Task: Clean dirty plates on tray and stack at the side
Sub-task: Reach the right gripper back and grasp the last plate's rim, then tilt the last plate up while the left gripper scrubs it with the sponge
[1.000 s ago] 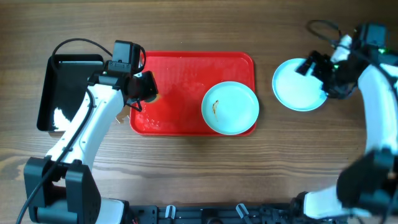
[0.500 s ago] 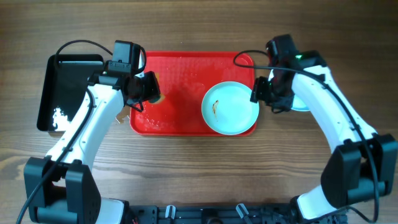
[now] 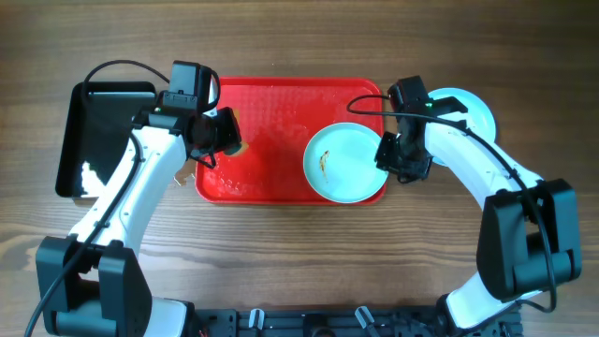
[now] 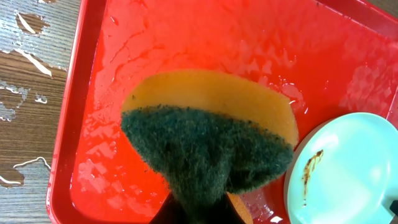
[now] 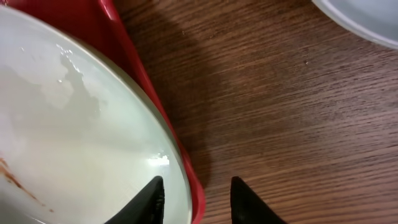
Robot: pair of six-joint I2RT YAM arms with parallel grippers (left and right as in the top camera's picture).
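1. My left gripper (image 3: pixel 217 134) is clamped tight on a yellow-and-green sponge (image 4: pixel 211 130), held over the left end of the red tray (image 3: pixel 271 98).
2. My right gripper (image 5: pixel 196 198) stands partly open, holding nothing. Its fingers sit astride the right edge of a pale plate (image 3: pixel 346 168) and the tray's rim.
3. That plate lies at the tray's right end, a brown smear (image 3: pixel 324 161) on it.
4. A second plate (image 3: pixel 465 101) rests on the table (image 3: pixel 281 243) just right of the tray, partly under my right arm.
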